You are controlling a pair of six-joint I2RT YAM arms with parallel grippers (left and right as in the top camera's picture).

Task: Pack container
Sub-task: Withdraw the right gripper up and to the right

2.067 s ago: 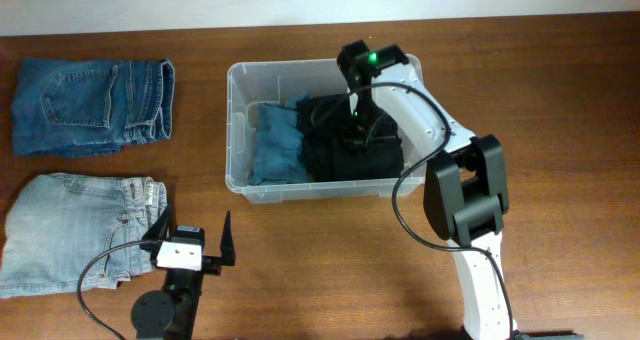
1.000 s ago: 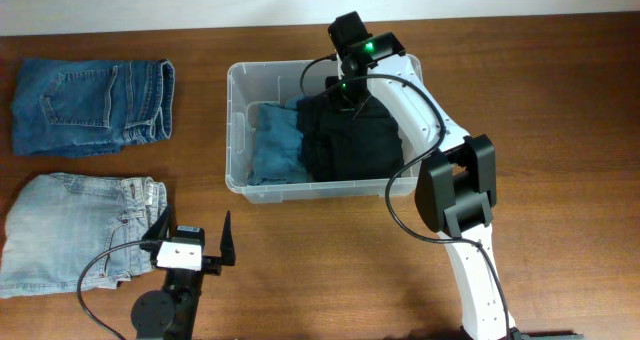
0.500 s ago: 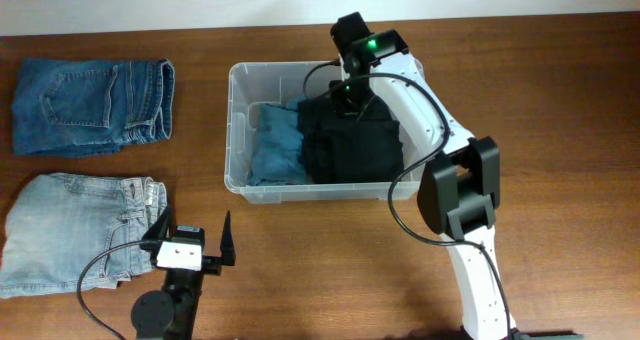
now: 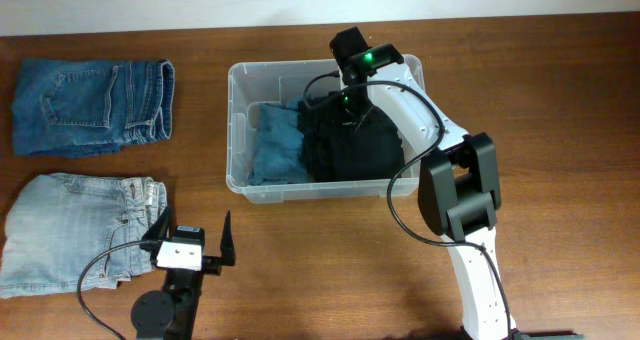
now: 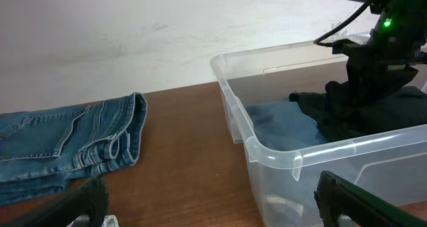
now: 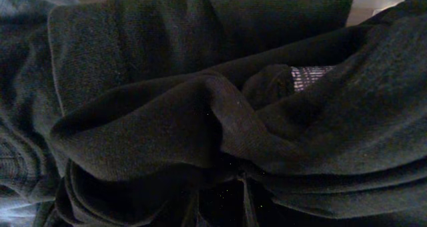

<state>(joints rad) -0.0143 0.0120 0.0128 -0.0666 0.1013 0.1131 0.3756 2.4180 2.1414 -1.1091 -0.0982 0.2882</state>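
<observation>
Pinching black garment [image 4: 360, 152] in right claw [image 4: 345, 102] inside container [image 4: 232, 130], left claw [image 4: 192, 240] gaping idle; best tucked flat before letting go.

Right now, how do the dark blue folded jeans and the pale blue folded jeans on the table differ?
Colour: the dark blue folded jeans are deep indigo, the pale blue folded jeans washed-out. Place: the dark pair lies near the far edge, the pale pair beside the left gripper. Both lie folded flat, outside the clear plastic container.

right gripper [image 4: 343, 108] farther back on black garment [image 4: 360, 150]
</observation>
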